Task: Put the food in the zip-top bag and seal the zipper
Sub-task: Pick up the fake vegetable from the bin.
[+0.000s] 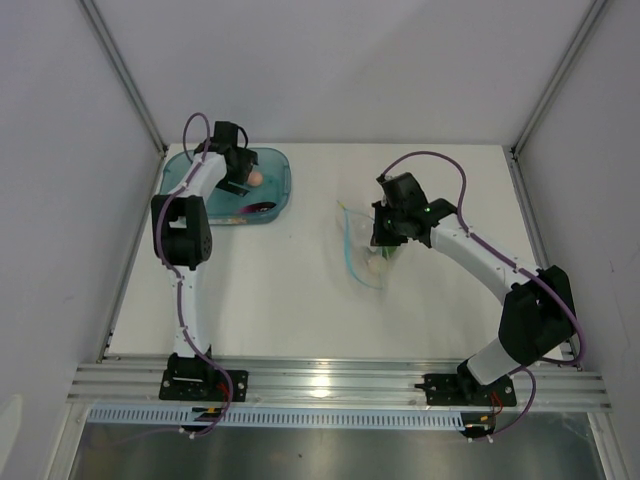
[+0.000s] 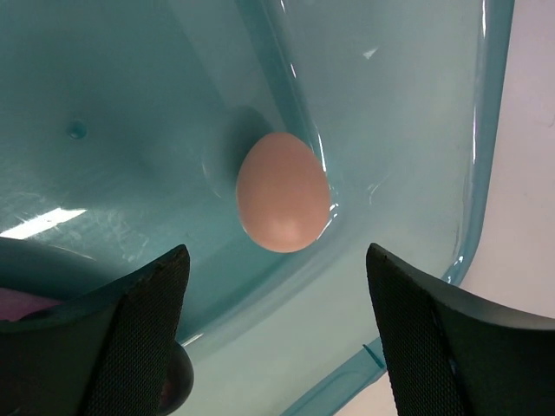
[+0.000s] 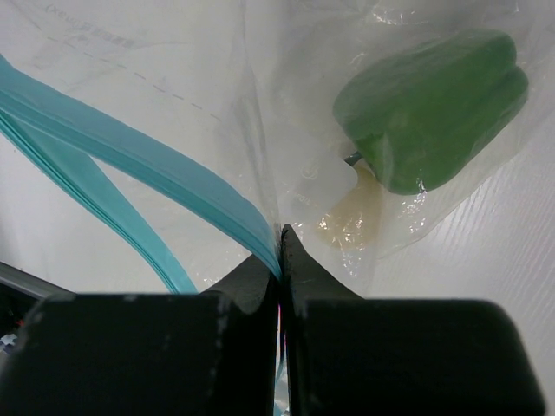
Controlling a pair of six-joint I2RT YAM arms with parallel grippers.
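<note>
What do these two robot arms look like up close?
The left arm and right arm are white tubes with bulky black joints and bases. A purple cable loops along each. The left gripper and right gripper have two black fingers, finely dotted on the left.

Teal tub (image 1: 279, 164) sits on white table (image 1: 300, 300).

Top camera overlooks the whole desk (image 1: 300, 310), tub (image 1: 283, 178) and bag (image 1: 355, 245) included; left wrist close inside the tub, right wrist tight on the bag.
</note>
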